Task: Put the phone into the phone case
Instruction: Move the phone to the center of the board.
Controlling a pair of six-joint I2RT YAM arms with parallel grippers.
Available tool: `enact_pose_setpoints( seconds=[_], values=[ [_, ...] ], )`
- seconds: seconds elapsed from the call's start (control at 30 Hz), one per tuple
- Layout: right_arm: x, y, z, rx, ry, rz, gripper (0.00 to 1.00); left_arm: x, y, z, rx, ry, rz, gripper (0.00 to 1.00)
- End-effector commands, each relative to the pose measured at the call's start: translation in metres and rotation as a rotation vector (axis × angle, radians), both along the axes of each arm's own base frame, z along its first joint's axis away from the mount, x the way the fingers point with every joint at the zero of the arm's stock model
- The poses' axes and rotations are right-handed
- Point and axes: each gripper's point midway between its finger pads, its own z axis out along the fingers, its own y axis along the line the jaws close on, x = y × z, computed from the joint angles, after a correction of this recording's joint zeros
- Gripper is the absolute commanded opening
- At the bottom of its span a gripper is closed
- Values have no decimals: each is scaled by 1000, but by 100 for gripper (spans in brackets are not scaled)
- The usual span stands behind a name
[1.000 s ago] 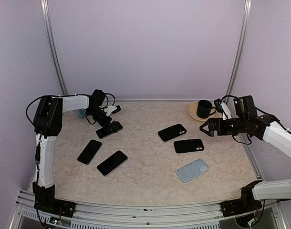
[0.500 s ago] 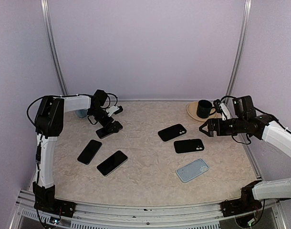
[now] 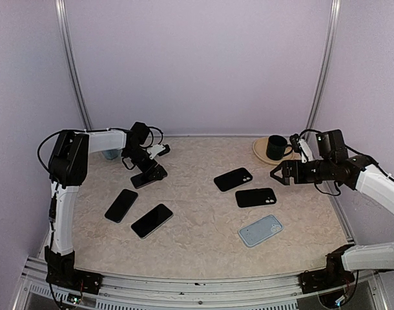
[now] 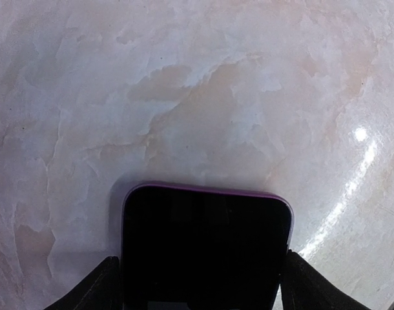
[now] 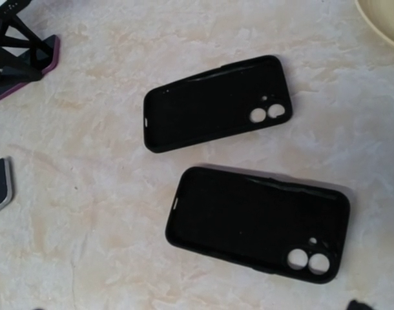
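- Left gripper [image 4: 203, 292]: we log it closing on the purple-edged phone [image 4: 207, 239], which is between its fingers.
- Right gripper [image 3: 275, 173]: spread, empty; nearest black case [image 5: 258, 223] ahead of it.
- Phone not yet cased.

Purple-rimmed phone [image 4: 207, 248], black cases [image 5: 258, 223], marbled table [image 3: 203, 219]

Beige marbled table [image 3: 203, 252] before me. On it: purple-edged phone [image 3: 148, 175] at my far left; two black phones [image 3: 121, 205] [image 3: 152, 220] near left; two black cases [image 3: 233, 179] [image 3: 256, 197] centre-right; pale blue case [image 3: 260, 230] nearer; plate [image 3: 257, 151] far right.
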Motion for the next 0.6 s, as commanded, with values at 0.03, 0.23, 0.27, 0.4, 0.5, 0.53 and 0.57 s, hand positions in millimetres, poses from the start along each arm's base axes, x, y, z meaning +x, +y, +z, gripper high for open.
enact_pose_setpoints(
  seconds=[0.03, 0.23, 0.27, 0.4, 0.5, 0.53, 0.57],
  values=[
    [-1, -4, 3, 14, -13, -19, 100, -18, 5, -32, 52, 76, 9, 72],
    [0, -3, 0, 16, -8, -18, 100, -23, -8, -38, 37, 94, -7, 53],
    [0, -3, 0, 17, -5, -17, 100, -24, -12, -40, 37, 97, -13, 53],
    [3, -2, 1, 21, -3, -17, 100, -31, -27, -43, 24, 105, -35, 54],
    [3, -1, 3, 31, -6, -21, 100, -36, -39, -44, 10, 109, -41, 58],
    [3, -1, 3, 33, -7, -21, 100, -37, -43, -43, 0, 108, -42, 59],
    [3, -1, 3, 36, -8, -21, 100, -38, -48, -42, -11, 108, -46, 59]
  ],
)
